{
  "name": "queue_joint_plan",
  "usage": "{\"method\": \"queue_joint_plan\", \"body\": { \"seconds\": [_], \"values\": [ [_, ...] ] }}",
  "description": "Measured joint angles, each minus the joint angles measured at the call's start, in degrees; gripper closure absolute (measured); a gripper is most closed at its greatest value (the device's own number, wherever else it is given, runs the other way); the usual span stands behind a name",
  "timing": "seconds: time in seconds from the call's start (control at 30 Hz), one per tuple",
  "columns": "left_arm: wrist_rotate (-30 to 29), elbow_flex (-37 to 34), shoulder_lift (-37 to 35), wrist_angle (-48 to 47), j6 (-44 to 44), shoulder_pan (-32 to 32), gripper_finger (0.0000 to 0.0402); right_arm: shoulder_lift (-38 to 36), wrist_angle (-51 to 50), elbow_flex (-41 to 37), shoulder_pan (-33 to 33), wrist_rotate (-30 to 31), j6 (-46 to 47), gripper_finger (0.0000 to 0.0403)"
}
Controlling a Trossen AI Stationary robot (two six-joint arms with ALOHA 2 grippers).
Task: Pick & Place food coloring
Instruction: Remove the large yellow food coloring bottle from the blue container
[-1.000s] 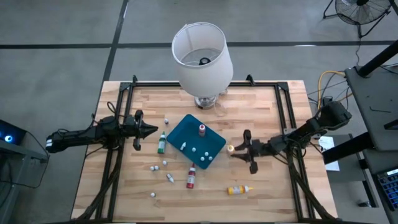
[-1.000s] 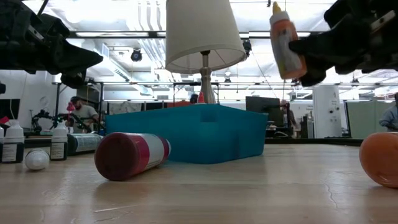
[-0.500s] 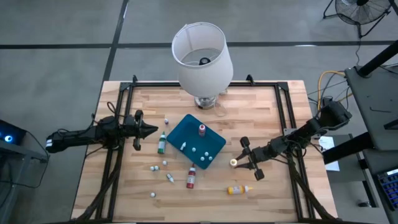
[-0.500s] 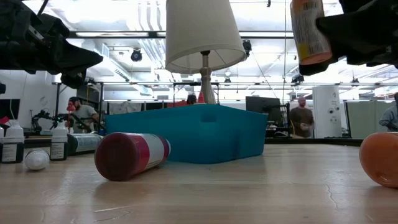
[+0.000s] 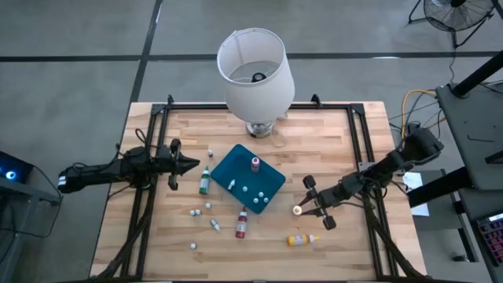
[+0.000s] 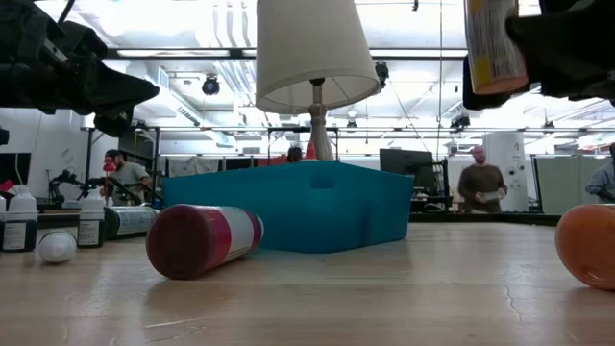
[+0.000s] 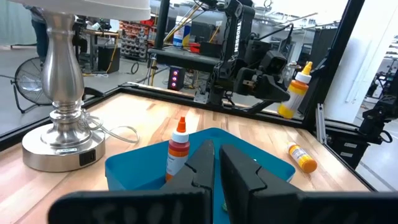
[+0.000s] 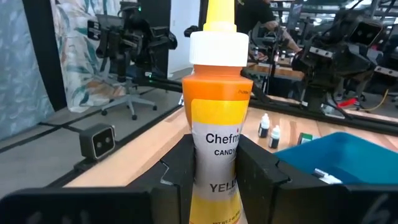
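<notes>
Yellow bottle (image 8: 214,124) base hidden within right pincer (image 8: 214,171), label cut off.

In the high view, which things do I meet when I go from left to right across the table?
Left gripper → green bottle → teal tray → right gripper holding a yellow bottle.

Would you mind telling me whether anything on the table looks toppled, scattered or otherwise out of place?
Yes. A red bottle and an orange bottle lie on their sides on the wood outside the teal tray, and small white pieces are strewn left of the red one. A green bottle lies beside the tray. The right pincer holds a yellow bottle aloft.
</notes>
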Motion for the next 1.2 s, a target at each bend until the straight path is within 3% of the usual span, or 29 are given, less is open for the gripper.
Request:
{"method": "queue_joint_plan", "body": {
  "seconds": [0.3,1.2],
  "values": [
    [-0.02,0.0,0.0,0.0,0.0,-0.02,0.0402,10.57,12.43,2.45,0.0,-0.91,-0.85,0.0314],
    [-0.02,0.02,0.04,-0.01,0.0,-0.02,0.0402,27.08,13.31,15.63,0.26,-1.34,2.28,0.0314]
  ]
}}
